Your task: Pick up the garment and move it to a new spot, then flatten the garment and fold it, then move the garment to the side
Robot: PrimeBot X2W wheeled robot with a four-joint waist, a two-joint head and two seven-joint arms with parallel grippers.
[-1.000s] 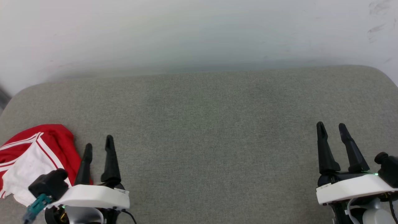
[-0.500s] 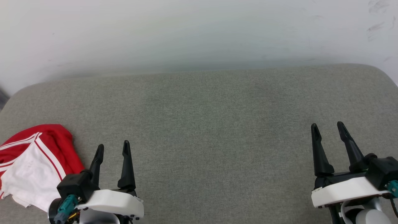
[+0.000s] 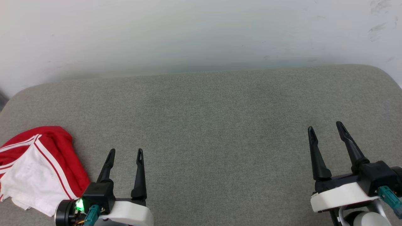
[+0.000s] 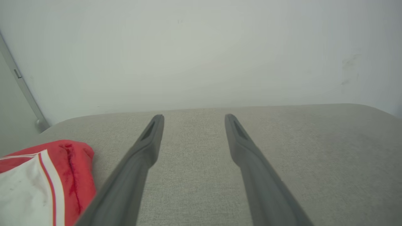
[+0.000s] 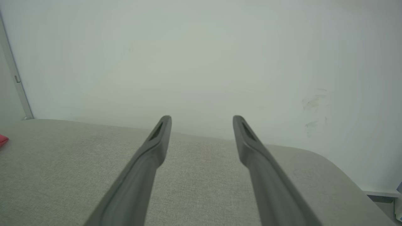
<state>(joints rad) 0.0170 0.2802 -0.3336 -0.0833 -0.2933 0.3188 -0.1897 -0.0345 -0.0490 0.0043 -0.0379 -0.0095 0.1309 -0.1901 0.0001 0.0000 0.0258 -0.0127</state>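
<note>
black and long, the fingers of the left gripper (image 3: 125,151) stand well apart with nothing between them, over the near left part of the grey upholstered pad (image 3: 213,125). the left wrist view shows bare weave in the gap. the right gripper (image 3: 325,126) is likewise spread wide and empty, over the pad's near right part.

just beside the left gripper, toward the pad's left edge, lies the garment (image 3: 37,163). it is a folded, fairly smooth bundle of red cloth with a white, stripe-trimmed sleeve on top, and it runs off the head view's left side. it is already folded, so the task looks to be at its very end, with the garment set at the side. beyond the pad's far edge rises a pale wall (image 3: 188,31).

several things could go wrong if the garment is touched again. the fabric looks thin and folded, so a pinch on the sleeve alone may lift one layer and leave the body dragging or coming unfolded. the bundle sits close to the pad's left edge, so a sideways nudge could push it over. fingertips driven too deep could snag the soft upholstery beneath.
</note>
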